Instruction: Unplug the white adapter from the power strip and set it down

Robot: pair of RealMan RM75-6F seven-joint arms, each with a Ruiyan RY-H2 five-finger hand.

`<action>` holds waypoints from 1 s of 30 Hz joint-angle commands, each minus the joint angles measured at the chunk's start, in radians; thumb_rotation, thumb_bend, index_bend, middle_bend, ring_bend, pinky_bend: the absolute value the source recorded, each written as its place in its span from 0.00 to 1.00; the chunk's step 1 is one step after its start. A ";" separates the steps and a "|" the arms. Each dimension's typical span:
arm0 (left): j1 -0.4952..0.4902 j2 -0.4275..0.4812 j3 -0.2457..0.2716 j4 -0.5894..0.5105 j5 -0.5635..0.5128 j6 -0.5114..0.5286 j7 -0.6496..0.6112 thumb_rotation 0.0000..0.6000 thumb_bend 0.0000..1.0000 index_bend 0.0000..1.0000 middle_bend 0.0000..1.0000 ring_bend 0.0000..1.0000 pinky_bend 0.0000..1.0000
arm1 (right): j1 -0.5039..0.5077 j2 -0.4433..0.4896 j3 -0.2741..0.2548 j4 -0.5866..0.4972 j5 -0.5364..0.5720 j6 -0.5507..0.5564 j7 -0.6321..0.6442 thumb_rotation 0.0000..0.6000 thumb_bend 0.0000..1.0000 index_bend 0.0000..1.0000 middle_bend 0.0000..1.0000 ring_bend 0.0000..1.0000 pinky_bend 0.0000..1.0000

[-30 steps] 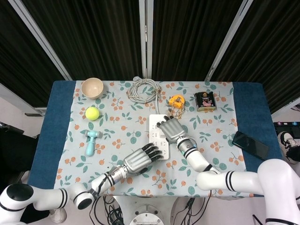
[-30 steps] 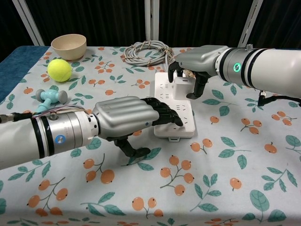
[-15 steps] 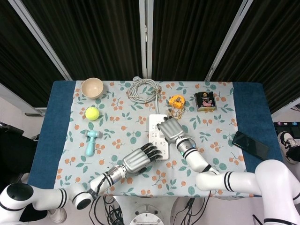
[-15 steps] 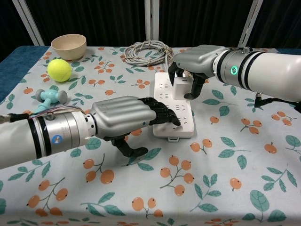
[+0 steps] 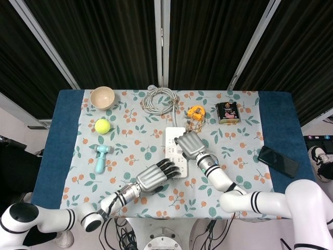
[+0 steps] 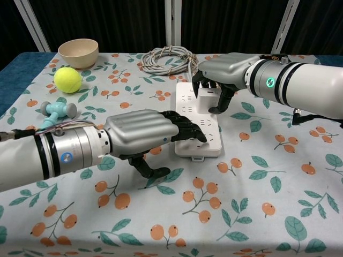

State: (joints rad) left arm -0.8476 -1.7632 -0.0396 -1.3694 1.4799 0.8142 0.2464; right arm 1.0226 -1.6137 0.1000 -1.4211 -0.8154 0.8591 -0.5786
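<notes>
The white power strip (image 5: 171, 136) (image 6: 206, 145) lies lengthwise mid-table. On its far half stands the white adapter (image 6: 208, 99), a small white block. My right hand (image 5: 191, 145) (image 6: 224, 68) comes in from the right and grips the adapter from above, fingers down its left side and thumb down its right side. The adapter's base meets the strip; I cannot tell whether its prongs are out. In the head view the hand hides the adapter. My left hand (image 5: 154, 176) (image 6: 143, 133) presses its dark fingertips (image 6: 188, 130) on the strip's near end, thumb on the cloth beside it.
At the far left are a tan bowl (image 5: 102, 97) (image 6: 78, 52), a tennis ball (image 5: 102, 125) (image 6: 67, 79) and a teal toy (image 5: 101, 158) (image 6: 56, 111). A coiled grey cable (image 5: 160, 99) (image 6: 167, 58) lies behind the strip. An orange toy (image 5: 196, 113), a tin (image 5: 227, 112) and a phone (image 5: 278, 161) lie to the right.
My right hand has settled a little closer around the adapter, which has shifted only slightly. The left hand stays pressed on the strip.
</notes>
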 commanded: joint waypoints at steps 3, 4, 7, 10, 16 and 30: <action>-0.003 0.001 0.002 0.003 -0.001 -0.001 -0.014 1.00 0.38 0.11 0.07 0.01 0.02 | -0.021 0.011 0.002 -0.001 -0.056 -0.003 0.049 1.00 0.31 0.88 0.69 0.39 0.40; -0.004 0.002 0.003 0.004 -0.001 -0.002 -0.016 1.00 0.38 0.11 0.07 0.01 0.02 | -0.024 0.014 0.002 -0.002 -0.064 -0.003 0.055 1.00 0.31 0.89 0.69 0.39 0.40; -0.007 0.001 0.004 0.008 -0.004 -0.007 -0.025 1.00 0.38 0.11 0.07 0.01 0.02 | -0.035 0.022 -0.001 -0.002 -0.087 0.002 0.067 1.00 0.31 0.91 0.70 0.40 0.40; -0.010 -0.002 0.005 0.014 -0.008 -0.013 -0.033 1.00 0.38 0.11 0.07 0.01 0.02 | -0.047 0.030 -0.007 -0.001 -0.101 -0.001 0.079 1.00 0.32 0.92 0.71 0.40 0.40; -0.016 -0.007 0.005 0.024 -0.016 -0.025 -0.048 1.00 0.38 0.11 0.07 0.01 0.02 | -0.078 0.031 -0.005 0.021 -0.139 0.001 0.138 1.00 0.33 0.95 0.72 0.40 0.41; -0.025 -0.010 0.005 0.041 -0.032 -0.040 -0.068 1.00 0.38 0.11 0.07 0.01 0.02 | -0.126 0.028 0.005 0.072 -0.263 -0.003 0.278 1.00 0.33 0.97 0.73 0.40 0.41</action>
State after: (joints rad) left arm -0.8720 -1.7735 -0.0341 -1.3289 1.4482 0.7746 0.1788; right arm 0.9011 -1.5860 0.1027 -1.3536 -1.0706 0.8563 -0.3083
